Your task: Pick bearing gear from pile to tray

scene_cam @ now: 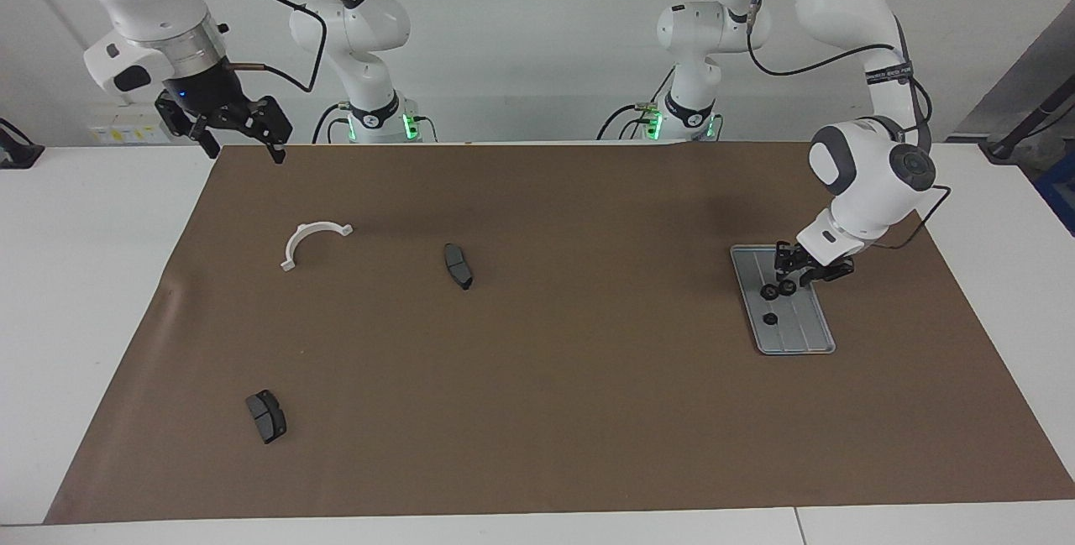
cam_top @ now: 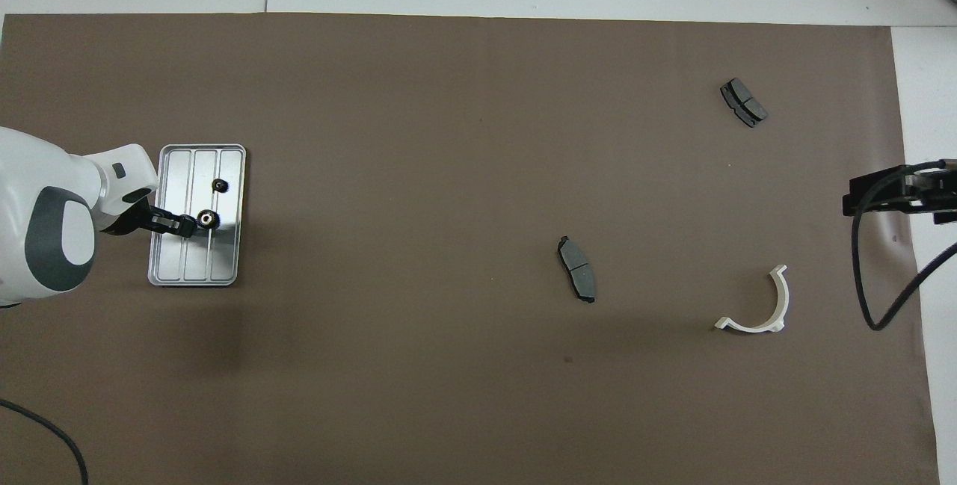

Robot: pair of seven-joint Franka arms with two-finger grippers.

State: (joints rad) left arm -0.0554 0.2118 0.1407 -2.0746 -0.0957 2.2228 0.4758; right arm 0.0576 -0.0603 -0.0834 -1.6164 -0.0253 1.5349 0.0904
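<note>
Left gripper (scene_cam: 785, 283) is hanging low over the tray (cam_top: 168, 276); whether its fingers are gripping the gear (cam_top: 206, 220) at their tips, can't tell. A second gear (cam_top: 219, 185) is lying in the tray, farther from the robots. Right gripper (scene_cam: 238, 132) is waiting with fingers spread wide above the mat's (scene_cam: 588, 411) edge. No legible writing showing anywhere
</note>
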